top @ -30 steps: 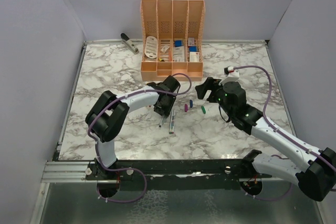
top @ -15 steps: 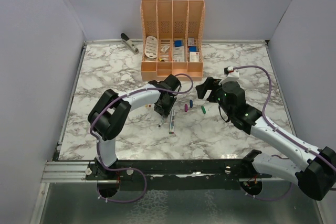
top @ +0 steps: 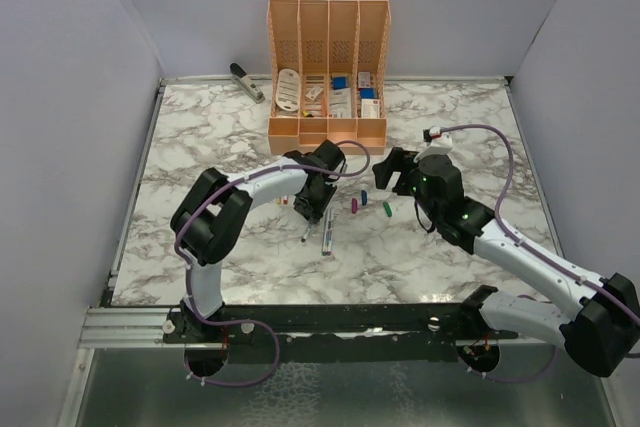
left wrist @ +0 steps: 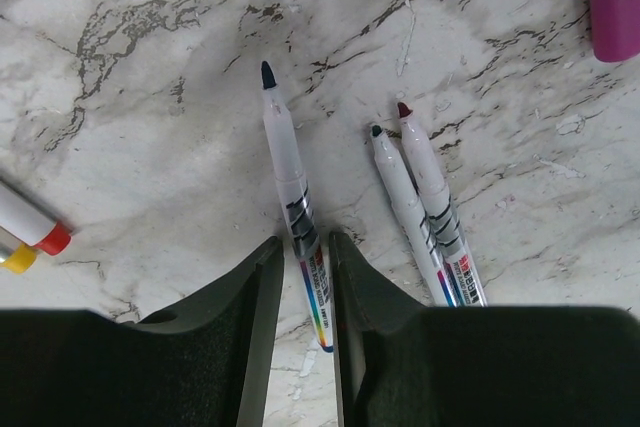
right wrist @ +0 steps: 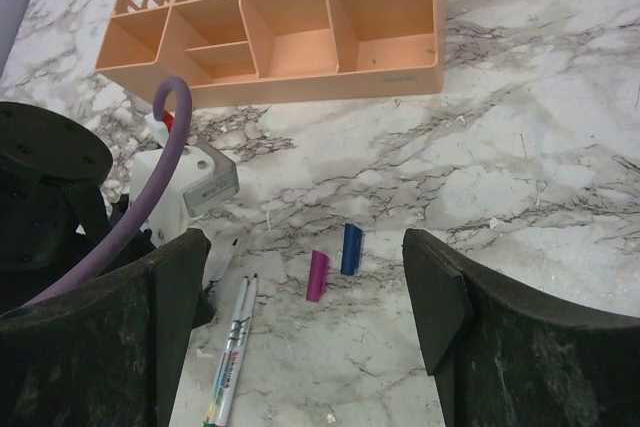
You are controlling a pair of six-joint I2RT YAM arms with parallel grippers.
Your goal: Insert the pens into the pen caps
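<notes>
Grasping step on dark-tipped pen (left wrist: 290, 172), with left tool (left wrist: 302, 277) nearly closed, not pinching yet, and right tool (right wrist: 295, 242) wide open, empty. Next: pinch, lift.

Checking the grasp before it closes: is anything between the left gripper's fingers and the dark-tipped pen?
Nothing visible. The left gripper straddles the dark-tipped pen, with only slim gaps of bare marble table beside the barrel. The two other pens lie apart, off to one side.

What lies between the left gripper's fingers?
A dark-tipped pen, its barrel flanked by the left gripper with slim gaps either side; the left wrist view shows it.
</notes>
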